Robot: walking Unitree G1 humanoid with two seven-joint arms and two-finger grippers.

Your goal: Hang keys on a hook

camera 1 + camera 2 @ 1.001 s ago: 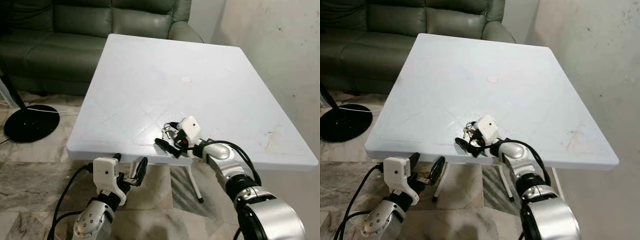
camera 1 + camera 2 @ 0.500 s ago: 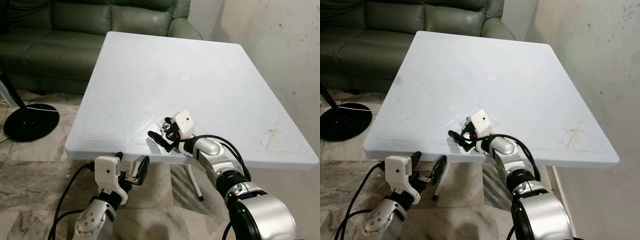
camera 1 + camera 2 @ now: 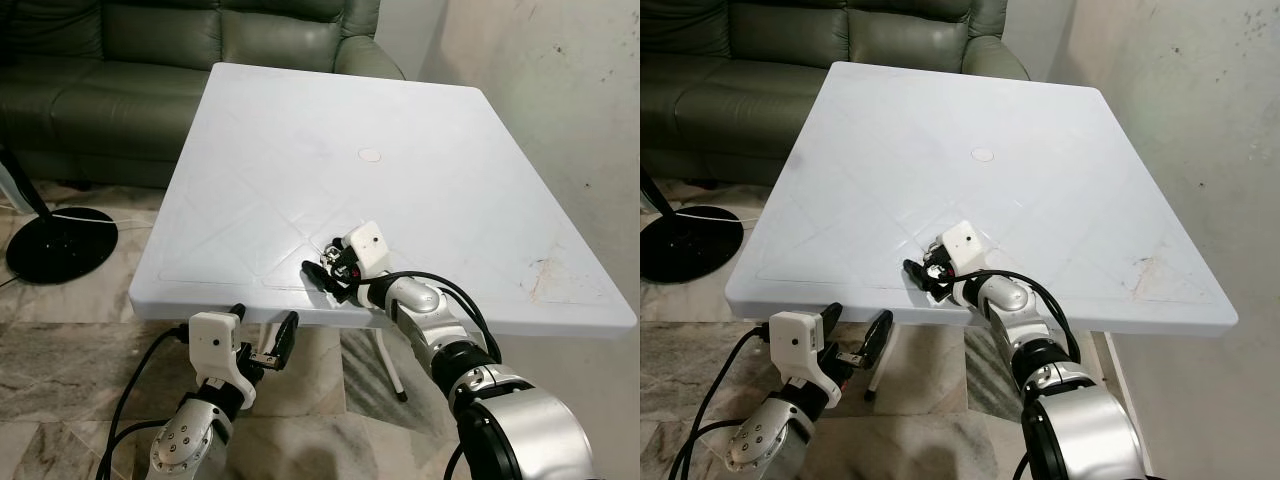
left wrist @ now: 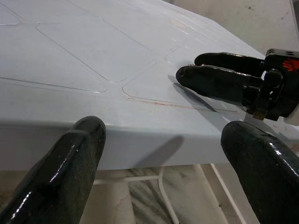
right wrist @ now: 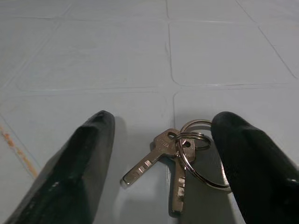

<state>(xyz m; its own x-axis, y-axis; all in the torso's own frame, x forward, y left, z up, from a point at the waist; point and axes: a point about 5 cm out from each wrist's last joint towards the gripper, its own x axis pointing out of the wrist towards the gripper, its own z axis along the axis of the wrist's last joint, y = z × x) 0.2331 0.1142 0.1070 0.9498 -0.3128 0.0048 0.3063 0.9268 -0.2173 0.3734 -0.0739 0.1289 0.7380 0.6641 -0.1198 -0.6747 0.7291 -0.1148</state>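
Taking the white table [image 3: 440,190] as your landmark: off its left side a black fan base [image 3: 60,243] sits on the floor, with the green sofa [image 3: 150,60] beyond the table's far edge. Your left gripper [image 3: 262,335] hangs just below the table's near edge, fingers apart and holding nothing. On the tabletop close to that near edge, your right gripper [image 5: 163,154] lies low with its fingers spread either side of the keys [image 5: 175,161] (two on a ring, flat on the surface), not yet clasping them.
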